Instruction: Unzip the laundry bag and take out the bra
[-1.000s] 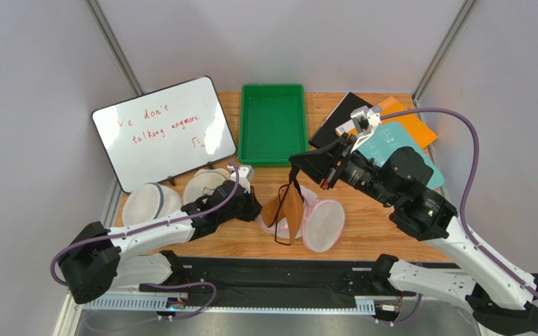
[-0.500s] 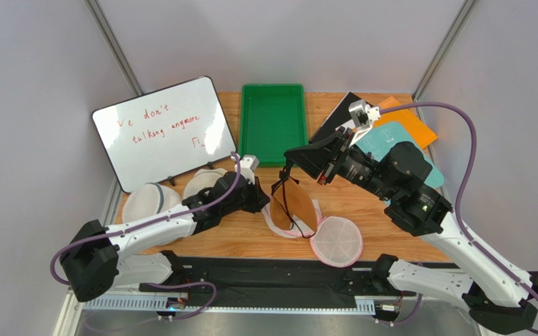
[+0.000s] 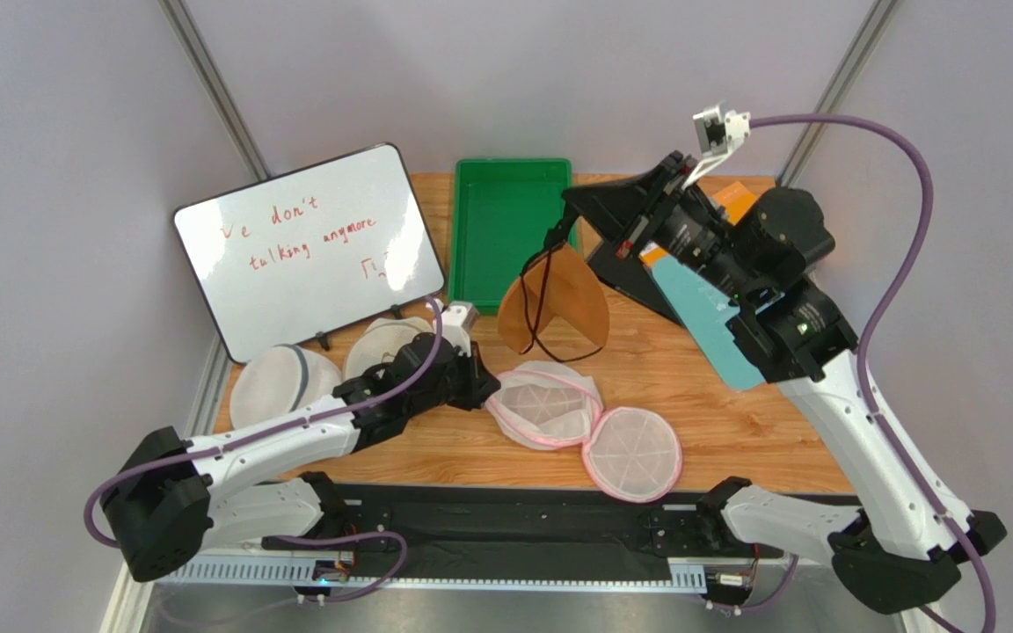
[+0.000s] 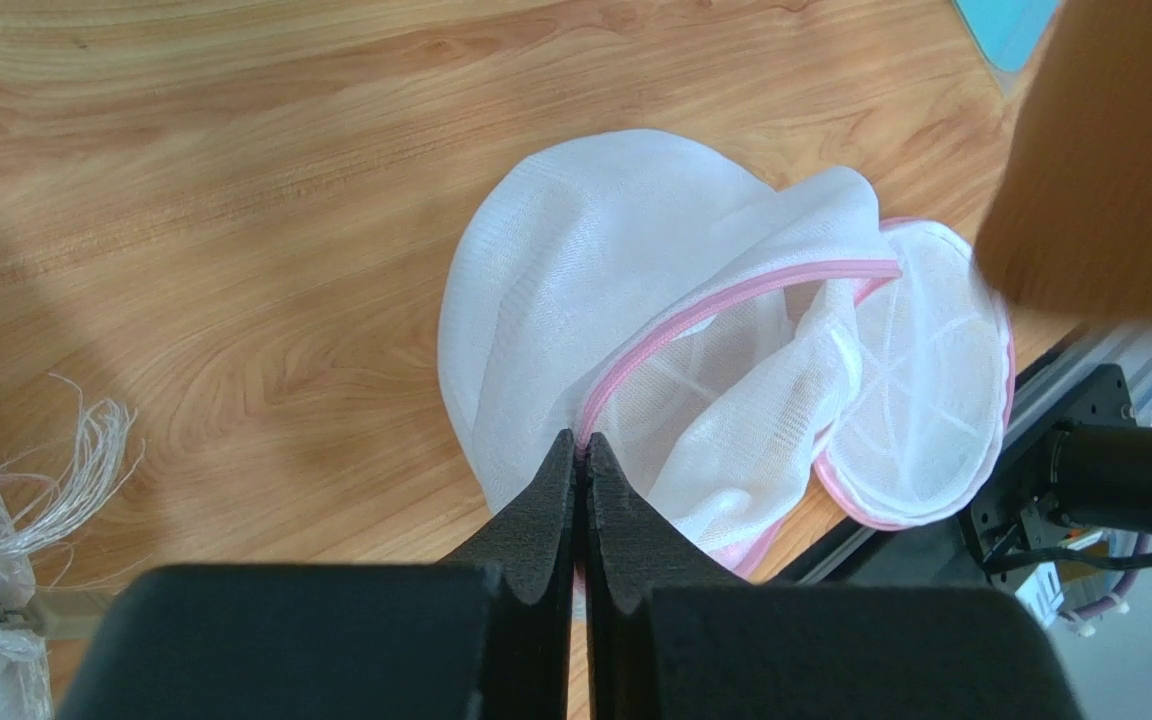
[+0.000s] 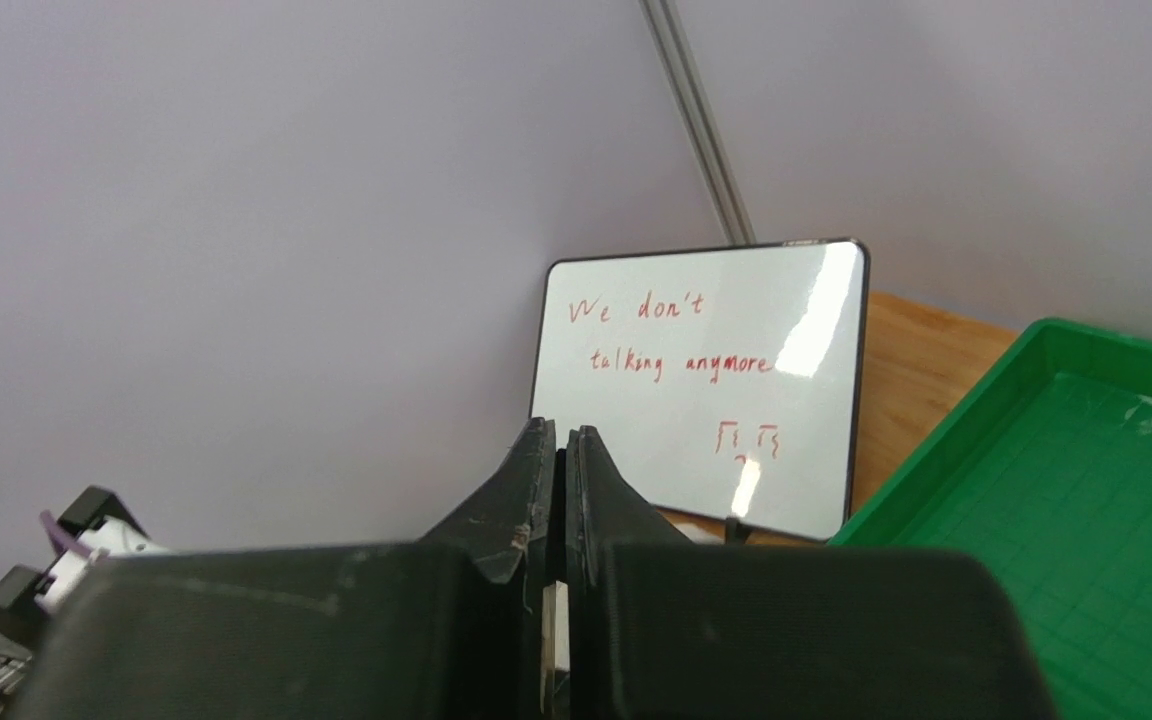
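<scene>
- Nearest, the left gripper (image 4: 582, 447) lies low over the wooden table (image 3: 697, 383); its fingers are pressed together on the pink trim of the laundry bag (image 3: 545, 402).
- The bag lies unzipped just right of that gripper; its round cover is flopped open toward the near edge, and only white mesh shows inside.
- Beyond the bag, the bra (image 3: 554, 301) hangs in the air, clear of the mesh; its long axis runs straight down, cups lowest, and a black strap leads up.
- Above it, the right gripper (image 3: 562, 240) is raised high; its fingers are closed on the strap.
- Farthest, a green tray (image 3: 512, 231) sits just left of and behind the hanging bra.
- The removal looks complete; setting the bra down would likely fall to the right arm, since the left is well apart.
</scene>
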Robot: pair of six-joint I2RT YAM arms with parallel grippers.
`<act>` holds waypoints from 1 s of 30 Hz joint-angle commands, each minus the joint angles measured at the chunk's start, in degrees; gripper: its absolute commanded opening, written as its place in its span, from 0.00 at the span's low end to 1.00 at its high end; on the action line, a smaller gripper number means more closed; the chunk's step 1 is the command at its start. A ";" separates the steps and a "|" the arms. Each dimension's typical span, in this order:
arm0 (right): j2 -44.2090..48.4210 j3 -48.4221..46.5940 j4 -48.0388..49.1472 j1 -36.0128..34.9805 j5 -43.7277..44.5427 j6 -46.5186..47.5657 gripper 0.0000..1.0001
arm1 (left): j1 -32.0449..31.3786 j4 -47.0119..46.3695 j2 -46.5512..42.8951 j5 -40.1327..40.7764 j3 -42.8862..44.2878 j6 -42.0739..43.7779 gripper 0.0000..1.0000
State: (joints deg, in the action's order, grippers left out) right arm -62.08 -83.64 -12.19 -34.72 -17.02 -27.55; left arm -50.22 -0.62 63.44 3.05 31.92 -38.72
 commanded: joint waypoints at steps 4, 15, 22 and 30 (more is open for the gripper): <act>-14.52 -12.05 0.41 7.11 -5.83 2.24 0.00 | -0.15 -0.17 -2.44 0.29 -1.16 -0.83 0.00; -38.09 -29.73 0.23 9.41 -2.50 8.65 0.00 | -0.06 -0.17 -4.29 0.29 -2.65 -1.80 0.00; -51.19 -38.53 -1.87 9.32 9.06 9.45 0.08 | -0.15 0.18 -4.20 0.12 -2.57 -2.15 0.00; -54.73 -43.81 -11.37 9.14 13.68 11.99 1.00 | -0.06 0.36 -4.99 0.38 -2.92 -2.24 0.00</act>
State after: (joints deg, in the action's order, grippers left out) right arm -118.15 -123.96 -19.79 -25.39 -6.68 -17.80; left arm -50.22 0.21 59.99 3.09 29.26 -40.45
